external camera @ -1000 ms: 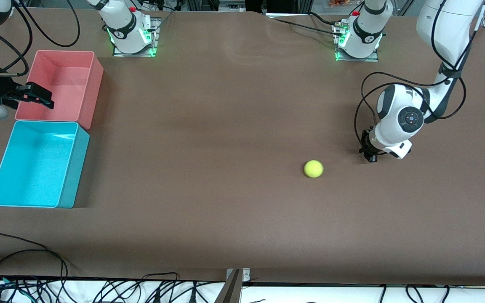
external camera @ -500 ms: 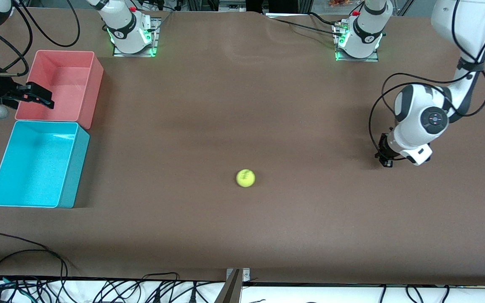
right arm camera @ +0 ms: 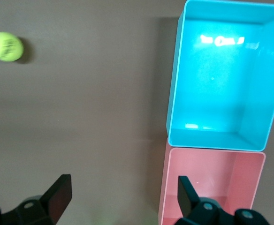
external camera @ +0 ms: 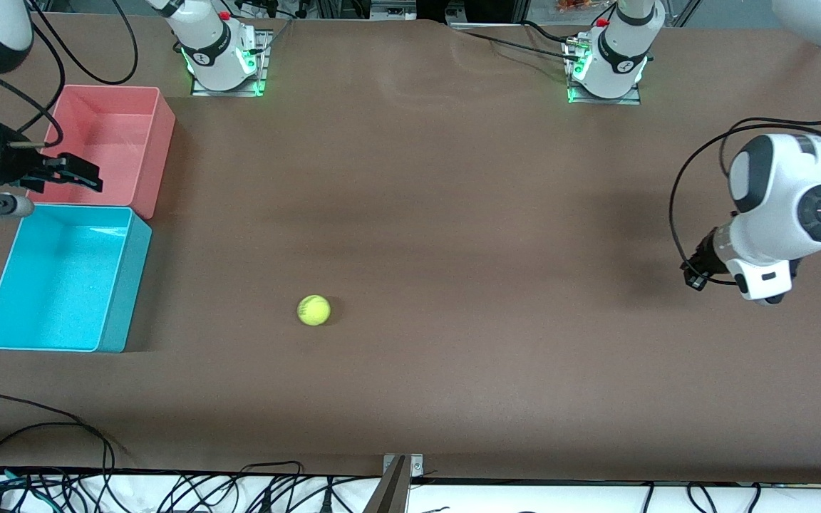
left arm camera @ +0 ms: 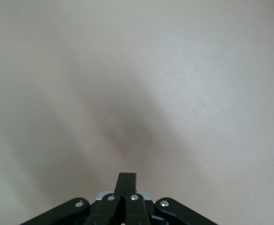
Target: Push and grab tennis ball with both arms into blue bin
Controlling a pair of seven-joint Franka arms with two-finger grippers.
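Note:
The yellow-green tennis ball [external camera: 313, 311] lies on the brown table, between the two arms' ends and closer to the blue bin [external camera: 54, 281]; nothing touches it. The bin stands empty at the right arm's end. My right gripper [external camera: 86, 174] hangs open over the pink bin's rim, beside the blue bin. The right wrist view shows its gripper [right arm camera: 123, 185] with nothing between the fingers, the ball [right arm camera: 5, 46] well off, and the blue bin [right arm camera: 221, 79]. My left gripper [external camera: 695, 274] is up at the left arm's end, shut on nothing [left arm camera: 126, 180], with only bare table under it.
A pink bin [external camera: 107, 142] of the same size stands against the blue one, farther from the front camera, and shows too in the right wrist view [right arm camera: 212, 187]. Both arm bases [external camera: 221, 50] sit along the table's back edge. Cables [external camera: 61, 434] trail over the nearest edge.
The ball has rolled from near the left gripper across the table toward the blue bin. The left arm has drawn back toward its own end. The right gripper has shifted slightly.

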